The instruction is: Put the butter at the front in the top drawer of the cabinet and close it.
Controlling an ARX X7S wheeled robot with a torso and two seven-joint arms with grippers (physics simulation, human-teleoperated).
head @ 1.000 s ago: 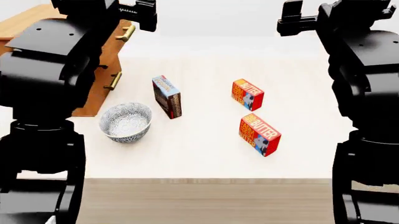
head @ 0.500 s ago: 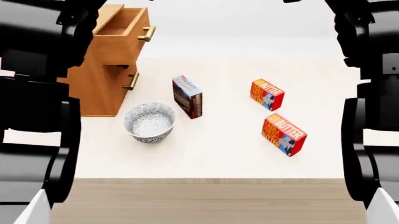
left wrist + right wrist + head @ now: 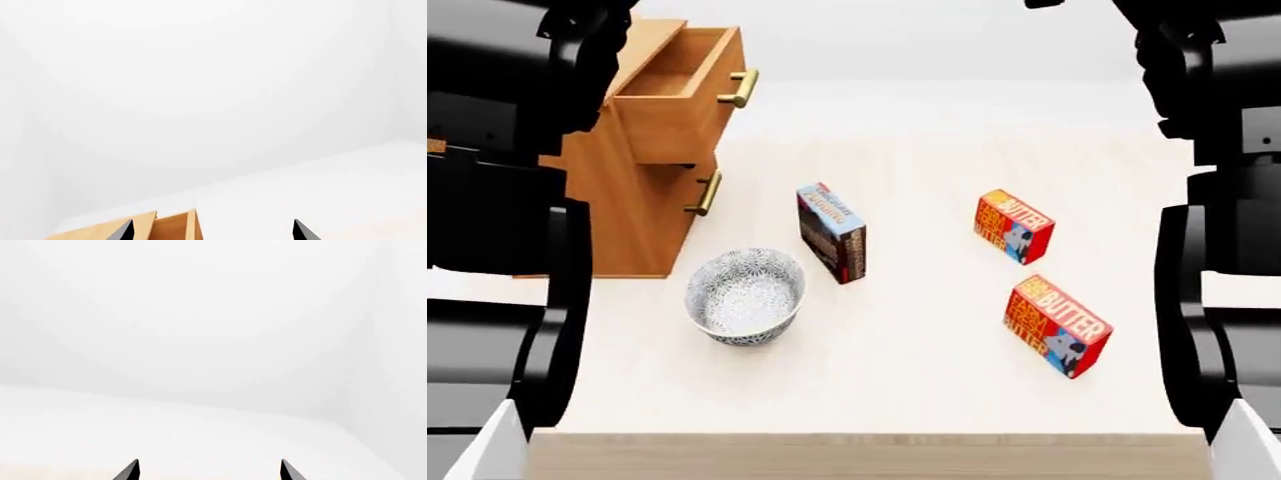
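Observation:
Two red butter cartons lie on the table's right side. The butter at the front [image 3: 1057, 326] is nearest me; the other carton [image 3: 1014, 227] lies behind it. The wooden cabinet [image 3: 627, 215] stands at the far left with its top drawer [image 3: 681, 95] pulled open and nothing showing inside. Both arms are raised at the view's sides, far from the cartons. My left gripper [image 3: 213, 235] is open, with the drawer's edge [image 3: 175, 227] below it. The right gripper [image 3: 209, 474] is open over bare white ground.
A patterned bowl [image 3: 745, 296] sits in front of the cabinet. A blue-topped pudding box [image 3: 831, 232] stands on edge between the bowl and the cartons. The lower drawer's brass handle [image 3: 705, 193] juts out. The table's front edge [image 3: 868, 436] runs just below.
The head view has shifted, so the table's things now sit lower in the picture and more of the open drawer shows. The arms moved up and outward. Nothing on the table moved.

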